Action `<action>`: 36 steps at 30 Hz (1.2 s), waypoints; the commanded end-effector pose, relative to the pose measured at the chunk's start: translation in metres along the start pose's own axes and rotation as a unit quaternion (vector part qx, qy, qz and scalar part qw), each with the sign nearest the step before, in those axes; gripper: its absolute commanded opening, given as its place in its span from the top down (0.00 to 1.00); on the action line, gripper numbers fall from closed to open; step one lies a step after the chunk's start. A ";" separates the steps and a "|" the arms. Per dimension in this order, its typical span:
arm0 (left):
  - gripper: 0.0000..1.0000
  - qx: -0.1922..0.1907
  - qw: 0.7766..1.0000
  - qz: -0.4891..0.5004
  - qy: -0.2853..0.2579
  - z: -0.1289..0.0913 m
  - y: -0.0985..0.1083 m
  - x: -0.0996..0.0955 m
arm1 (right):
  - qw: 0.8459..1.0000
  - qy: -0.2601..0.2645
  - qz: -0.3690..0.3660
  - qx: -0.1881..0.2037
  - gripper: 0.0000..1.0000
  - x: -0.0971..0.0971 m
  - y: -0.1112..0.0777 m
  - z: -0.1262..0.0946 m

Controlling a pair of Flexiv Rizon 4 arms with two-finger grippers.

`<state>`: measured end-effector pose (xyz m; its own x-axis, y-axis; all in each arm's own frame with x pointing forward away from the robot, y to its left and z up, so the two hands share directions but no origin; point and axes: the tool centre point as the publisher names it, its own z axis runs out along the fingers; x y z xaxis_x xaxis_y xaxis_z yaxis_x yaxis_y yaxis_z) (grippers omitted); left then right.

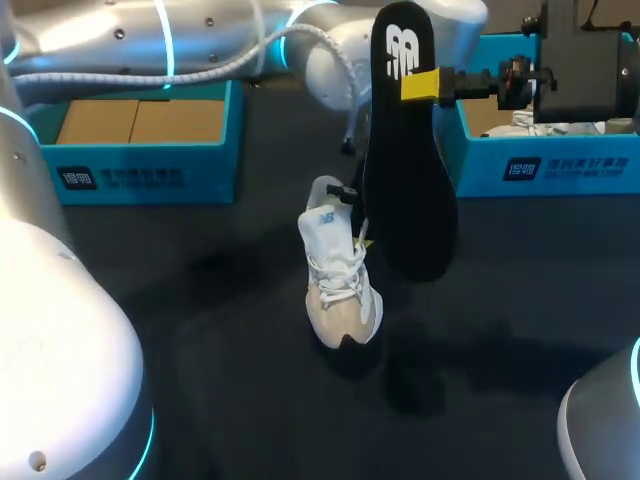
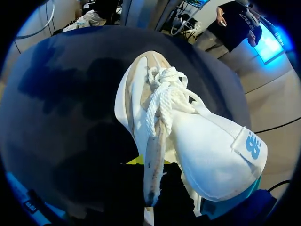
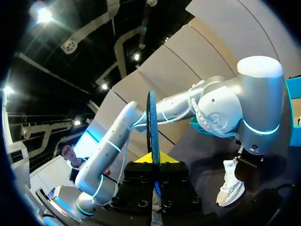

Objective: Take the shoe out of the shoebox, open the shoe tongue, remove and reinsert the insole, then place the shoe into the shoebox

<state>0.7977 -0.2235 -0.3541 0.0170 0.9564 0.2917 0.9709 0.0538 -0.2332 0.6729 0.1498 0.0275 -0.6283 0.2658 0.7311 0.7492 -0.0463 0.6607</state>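
Shoe (image 1: 338, 290) mid-table (image 1: 200, 340), toe toward front edge, side wall held in left gripper (image 2: 151, 181). Insole (image 1: 405, 160) upright, above and right of shoe, clamped by right gripper (image 1: 420, 85). Shoebox (image 1: 140, 150) rear left; second shoebox (image 1: 540, 165) rear right.

The left arm (image 1: 200, 45) stretches from the worktop's far left corner to its middle, wrist turned downward. Its left gripper (image 2: 149, 165) is clamped across the side wall of the shoe (image 1: 338, 280). The right arm (image 1: 580, 75) lies level along the far right edge, and its right gripper (image 1: 420, 85) pinches the insole (image 1: 405, 180) upright, high above the worktop.
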 end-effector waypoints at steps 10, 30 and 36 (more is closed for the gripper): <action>1.00 0.000 0.999 -0.012 0.031 0.020 -0.009 -0.008 | 1.000 0.000 0.001 0.001 1.00 -0.001 0.002 0.004; 0.54 0.027 0.999 -0.001 0.043 0.042 -0.019 -0.024 | 1.000 0.000 0.001 0.001 1.00 -0.001 0.002 0.004; 0.00 0.031 0.999 0.003 0.026 0.028 -0.020 -0.021 | 1.000 0.000 0.001 0.001 1.00 -0.001 0.002 0.004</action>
<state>0.7692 -0.2404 -0.3912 0.0408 0.9336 0.3560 0.9545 0.0689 -0.2900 0.6729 0.1498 0.0275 -0.6284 0.2658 0.7311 0.7492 -0.0463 0.6607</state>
